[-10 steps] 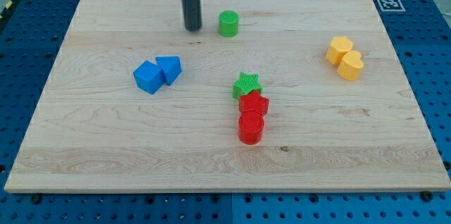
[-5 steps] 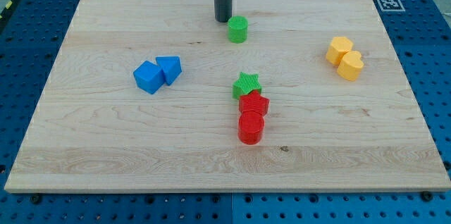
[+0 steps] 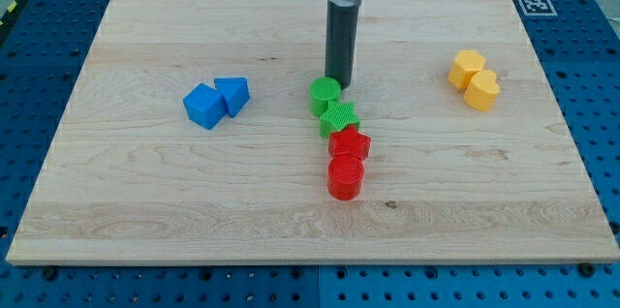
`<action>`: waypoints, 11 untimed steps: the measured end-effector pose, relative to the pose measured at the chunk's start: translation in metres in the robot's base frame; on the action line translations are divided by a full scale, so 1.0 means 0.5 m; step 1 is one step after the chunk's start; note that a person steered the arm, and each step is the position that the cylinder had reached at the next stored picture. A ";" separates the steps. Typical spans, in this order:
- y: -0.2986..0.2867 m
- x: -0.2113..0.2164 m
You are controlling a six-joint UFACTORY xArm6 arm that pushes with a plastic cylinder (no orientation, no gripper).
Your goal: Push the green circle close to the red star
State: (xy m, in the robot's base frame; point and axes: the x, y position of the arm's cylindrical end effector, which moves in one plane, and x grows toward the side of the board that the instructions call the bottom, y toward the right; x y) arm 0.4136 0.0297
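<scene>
The green circle [image 3: 325,94] sits near the board's middle, touching the upper left of the green star [image 3: 340,117]. The red star [image 3: 349,142] lies just below the green star, with the red cylinder [image 3: 345,176] touching it from below. My tip [image 3: 339,83] stands right at the green circle's upper right edge, touching it or nearly so. The rod rises straight up to the arm's end at the view's top.
Two blue blocks [image 3: 215,102] lie together at the view's left. Two yellow blocks [image 3: 474,78] lie together at the view's right. The wooden board [image 3: 145,211] rests on a blue perforated table, with a marker tag [image 3: 534,4] at its top right corner.
My tip has moved down and right, pushing the green circle down the board from near the top until it touches the green star. The other blocks have not moved.
</scene>
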 end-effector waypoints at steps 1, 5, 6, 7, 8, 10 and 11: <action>0.000 0.037; -0.095 0.036; -0.113 0.031; -0.140 0.022; -0.169 0.023; -0.178 0.123; -0.190 0.152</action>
State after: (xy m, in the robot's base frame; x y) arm 0.4898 -0.0652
